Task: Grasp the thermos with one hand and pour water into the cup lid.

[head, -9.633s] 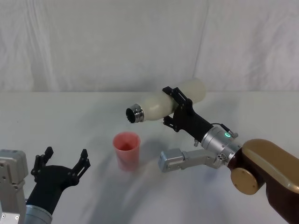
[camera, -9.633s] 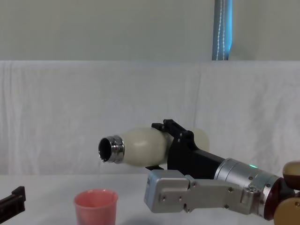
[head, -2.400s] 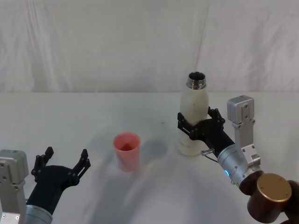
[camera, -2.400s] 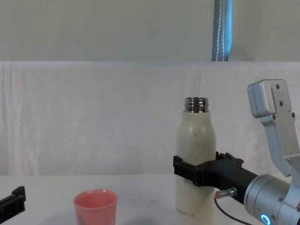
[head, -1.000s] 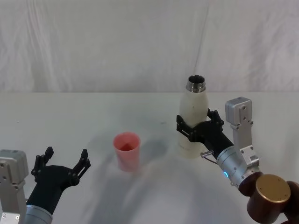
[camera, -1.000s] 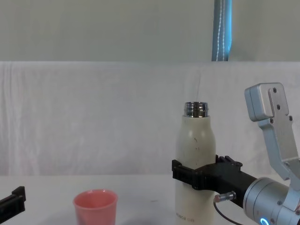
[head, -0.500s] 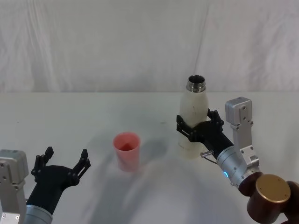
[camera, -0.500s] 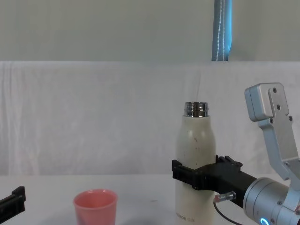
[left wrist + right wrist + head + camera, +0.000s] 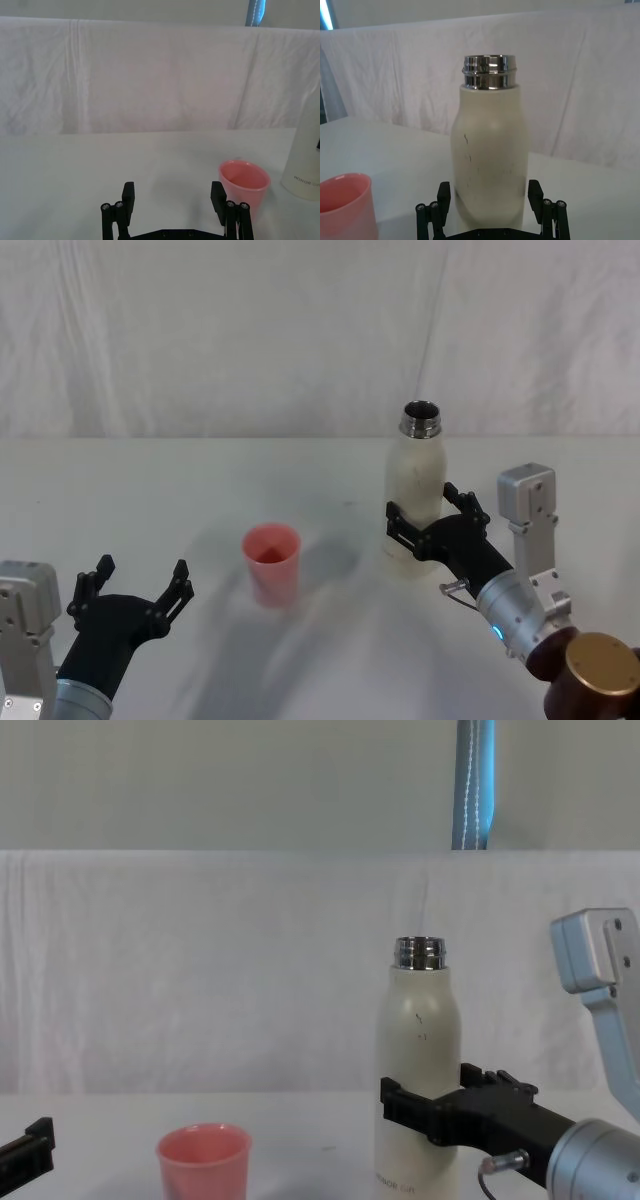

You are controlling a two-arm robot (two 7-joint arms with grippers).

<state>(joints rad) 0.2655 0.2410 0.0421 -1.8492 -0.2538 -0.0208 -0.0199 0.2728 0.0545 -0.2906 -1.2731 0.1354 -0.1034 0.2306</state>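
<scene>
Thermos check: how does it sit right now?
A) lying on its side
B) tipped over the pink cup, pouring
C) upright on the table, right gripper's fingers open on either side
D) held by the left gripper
C: the thermos stands upright on the table, with the right gripper open around its lower body, gaps showing beside both fingers.

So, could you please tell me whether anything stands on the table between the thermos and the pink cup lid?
Nothing visible does. In the head view only bare table lies between the upright thermos and the cup lid. The right tool has its fingers either side of the thermos; the left tool rests open, nearer than the cup lid.
</scene>
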